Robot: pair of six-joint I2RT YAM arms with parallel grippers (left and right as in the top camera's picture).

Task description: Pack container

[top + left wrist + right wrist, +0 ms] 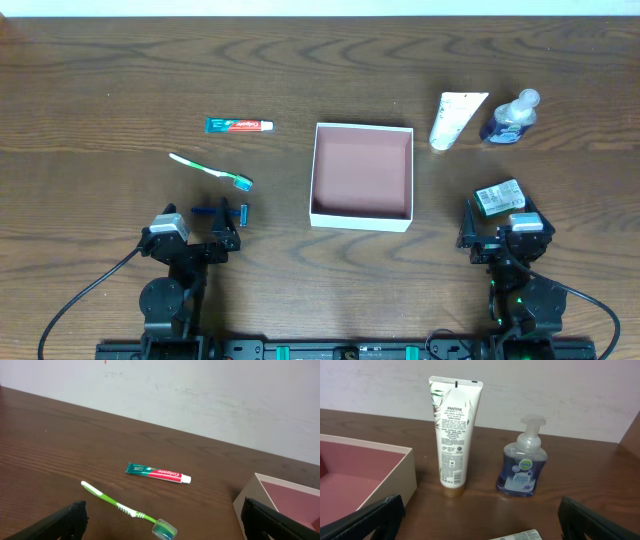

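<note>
Black finger pads (370,517) poke in from both bottom corners of the right wrist view, so the right gripper (480,521) is spread wide with nothing in it. Same deal for the left gripper (222,214): wide apart, empty.

Container (360,170) sits between the two arms, a bit ahead of them. Its pink floor is totally bare, so packing hasn't started imo. Left of the container you've got the Colgate toothpaste tube (239,125) and the green toothbrush (208,170). Right of it, the Pantene tube (457,118) stands on its cap and the Dettol pump bottle (510,120) is upright.

What matters though: the small green-and-white packet (498,197) off the container's near right corner lies just ahead of the right gripper, so that arm is the obvious one for it. Its long axis runs roughly sideways, slightly tilted, along the line between the fingers. I'd guess the wrist needs a turn to pinch the short side. From there the container is just off to the left.
</note>
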